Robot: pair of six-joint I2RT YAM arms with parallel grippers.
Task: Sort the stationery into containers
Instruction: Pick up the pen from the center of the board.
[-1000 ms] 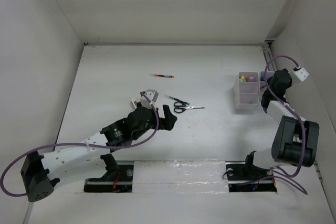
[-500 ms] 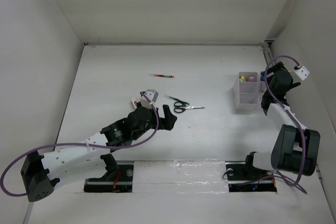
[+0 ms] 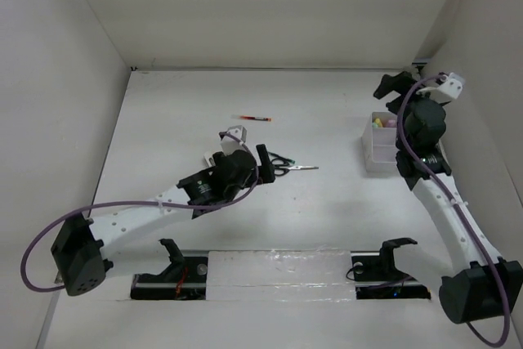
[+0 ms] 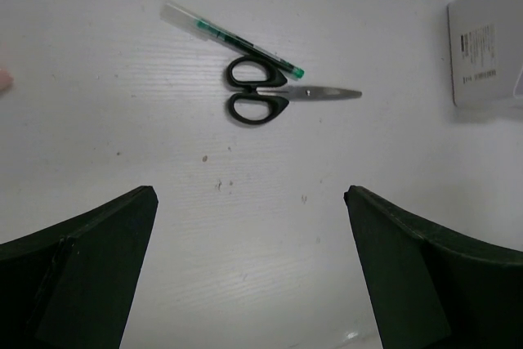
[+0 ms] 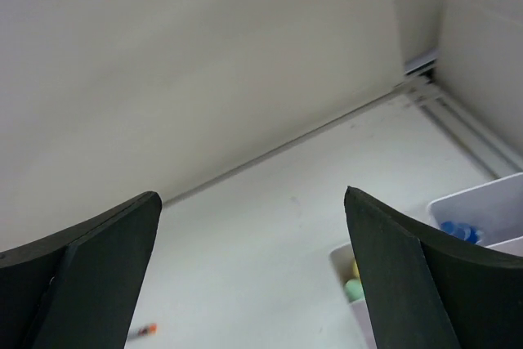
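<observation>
Scissors [image 4: 261, 101] with black handles are found flat on the table [image 4: 245, 226], in the upper middle of the left wrist frame. They lie well ahead of the left gripper [image 4: 249, 195], whose fingers [image 4: 82, 271] are spread wide with nothing between them. A clear pen with a green tip [image 4: 233, 38] is laid slantwise against the upper handle loop, touching it. The containers [image 4: 490, 46] are cut by the right edge of that frame. In the overhead frame a red pen [image 3: 252, 118] is seen alone, up and left of the scissors. The right gripper [image 5: 252, 195] is held high above the table, its fingers likewise parted and empty. The containers are seen at the lower right of its frame, with yellow and pale green marker sticks [image 5: 353, 285] in one bin and a blue-capped item [image 5: 458, 230] in another.
</observation>
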